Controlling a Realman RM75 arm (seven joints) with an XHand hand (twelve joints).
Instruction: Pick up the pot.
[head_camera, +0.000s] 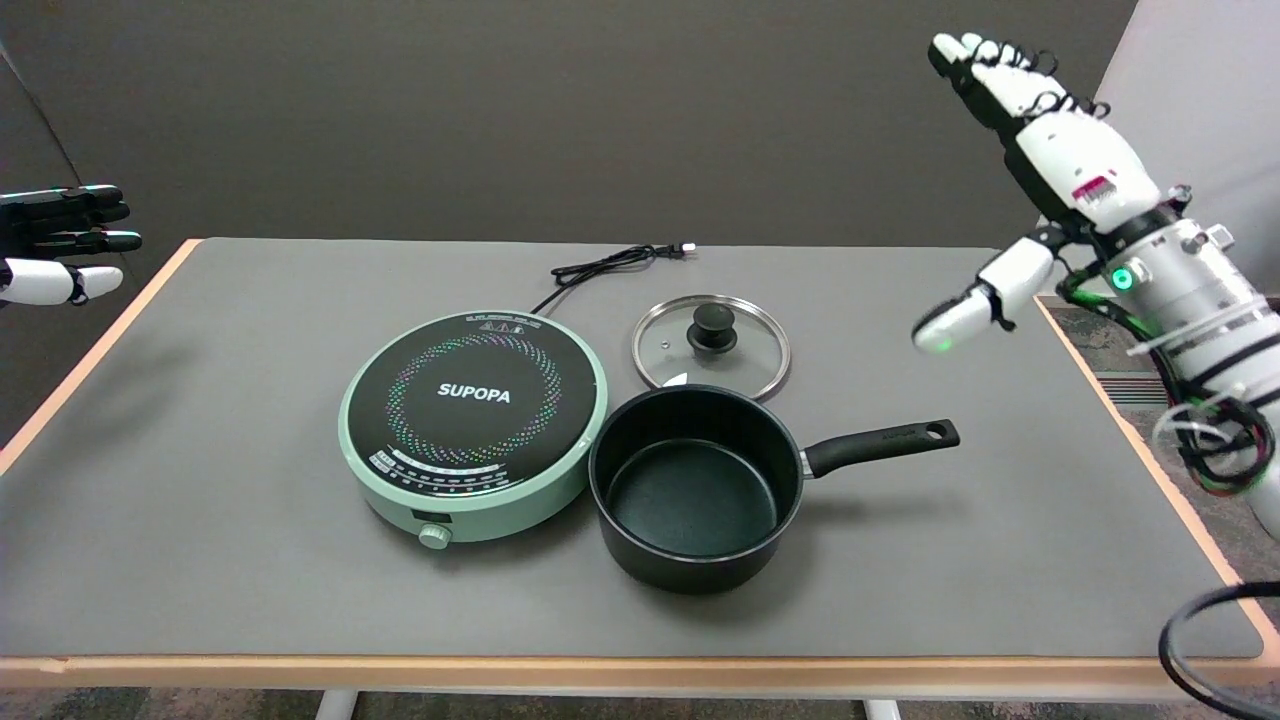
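A black pot (695, 487) stands upright and empty on the grey table, just right of the green cooker. Its long black handle (880, 443) points right. My right hand (1040, 160) hangs in the air above the table's right edge, well above and to the right of the handle. Its fingers are stretched out and apart, the thumb pointing down-left, and it holds nothing.
A round green induction cooker (473, 420) marked SUPOPA sits left of the pot, its black cord (610, 265) trailing toward the back. A glass lid (711, 347) with a black knob lies flat behind the pot. The idle left hand (62, 245) hovers at the far left.
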